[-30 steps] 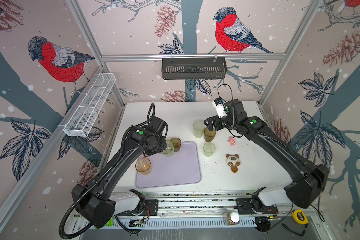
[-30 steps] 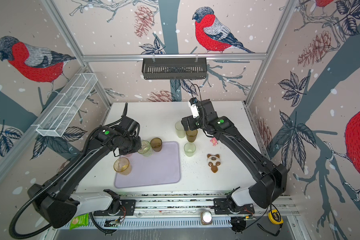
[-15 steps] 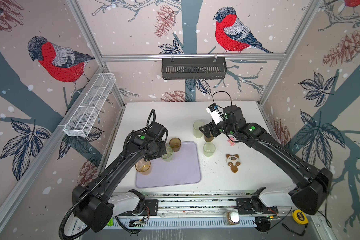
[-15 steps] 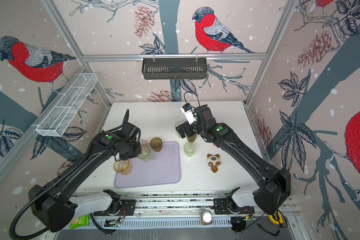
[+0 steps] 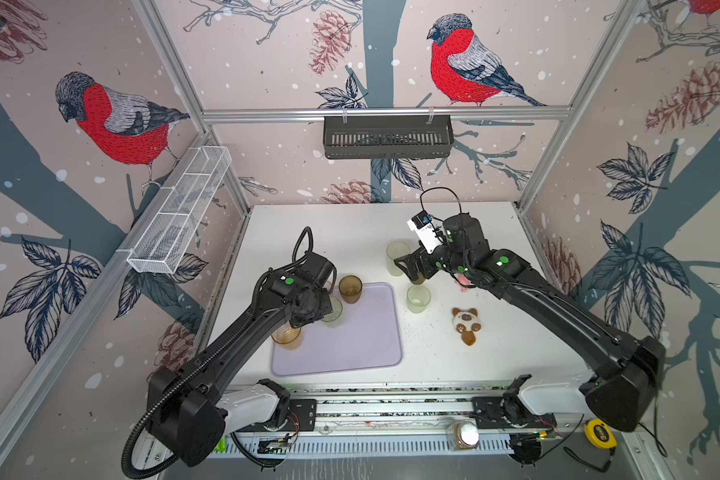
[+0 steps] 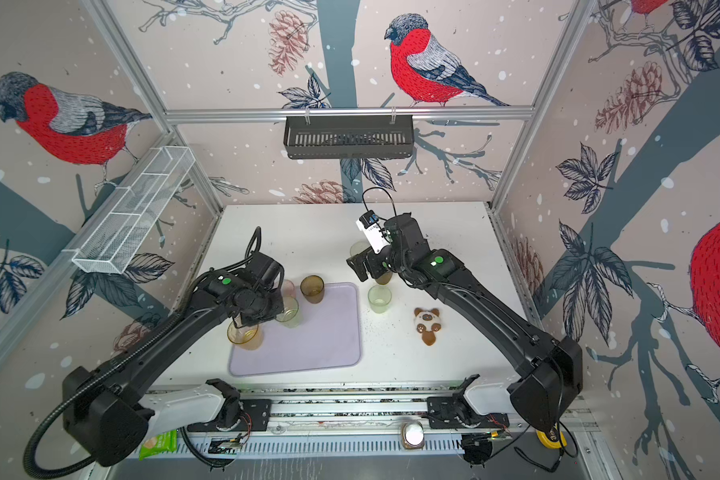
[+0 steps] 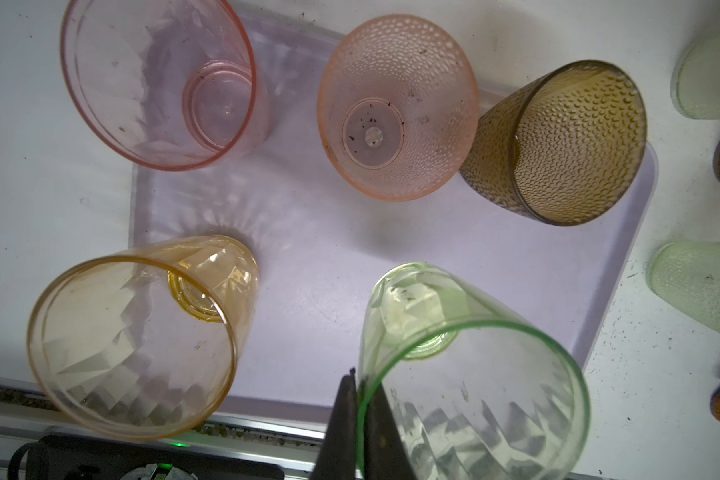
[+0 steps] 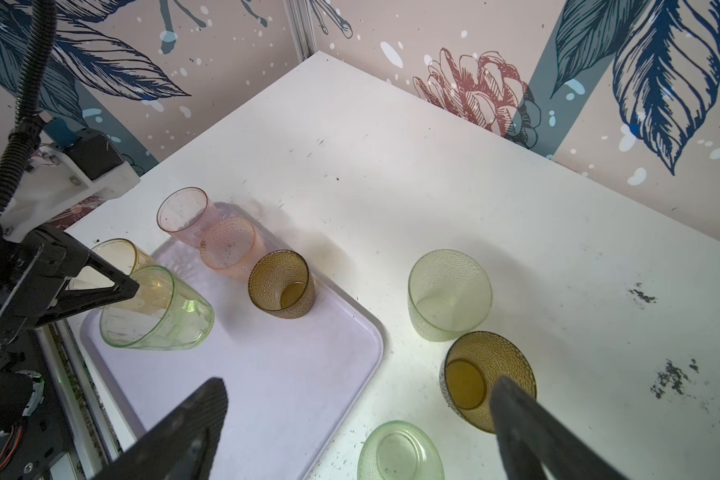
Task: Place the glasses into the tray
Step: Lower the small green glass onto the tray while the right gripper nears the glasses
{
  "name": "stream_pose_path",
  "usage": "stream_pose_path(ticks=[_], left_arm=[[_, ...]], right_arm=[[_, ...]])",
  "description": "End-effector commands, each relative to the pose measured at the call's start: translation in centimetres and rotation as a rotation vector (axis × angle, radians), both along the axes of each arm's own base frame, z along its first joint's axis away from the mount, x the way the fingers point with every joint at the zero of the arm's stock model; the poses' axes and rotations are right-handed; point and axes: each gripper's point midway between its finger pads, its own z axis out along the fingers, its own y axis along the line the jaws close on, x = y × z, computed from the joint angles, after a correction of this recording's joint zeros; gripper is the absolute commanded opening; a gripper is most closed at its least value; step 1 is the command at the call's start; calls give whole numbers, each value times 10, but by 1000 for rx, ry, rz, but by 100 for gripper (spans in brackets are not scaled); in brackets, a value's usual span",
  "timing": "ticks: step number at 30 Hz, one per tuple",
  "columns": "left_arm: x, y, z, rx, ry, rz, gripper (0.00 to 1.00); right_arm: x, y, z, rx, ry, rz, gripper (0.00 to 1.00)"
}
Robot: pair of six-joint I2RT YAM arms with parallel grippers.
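My left gripper [image 7: 360,382] is shut on the rim of a green faceted glass [image 7: 474,374], held tilted over the lavender tray [image 7: 308,232]. In both top views this glass [image 5: 334,312] [image 6: 289,311] is over the middle of the tray's [image 5: 350,345] back half. An amber glass [image 7: 138,340], two pink glasses [image 7: 395,108] and a brown glass [image 7: 558,141] stand in the tray. My right gripper [image 8: 360,390] [image 5: 410,266] is open above the table beside the tray's right edge. A second brown glass [image 8: 487,378] and two light green glasses [image 8: 449,295] [image 8: 400,453] stand there.
A panda toy [image 5: 465,324] and a small pink thing [image 5: 462,282] lie right of the glasses. A black slotted basket [image 5: 387,137] hangs on the back wall and a white mesh basket [image 5: 179,216] on the left wall. A lidded jar [image 5: 464,434] sits on the front rail.
My left gripper has lowered the green glass toward the tray. My right gripper has turned and come slightly forward, still open.
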Motion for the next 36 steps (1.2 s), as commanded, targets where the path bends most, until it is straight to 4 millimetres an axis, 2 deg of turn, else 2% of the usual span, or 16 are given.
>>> stream_pose_path(ticks=[1,11,36], left_arm=[[3,4,-3,7,-24,43,0],[-10,11,-26,17,8,69,0],[-20,26,-48,73,28,122,0]], right_arm=[[1,3,8,18,-36,9,99],[1,5,7,15,-35,11,99],[3,6,5,1,-40,12,99]])
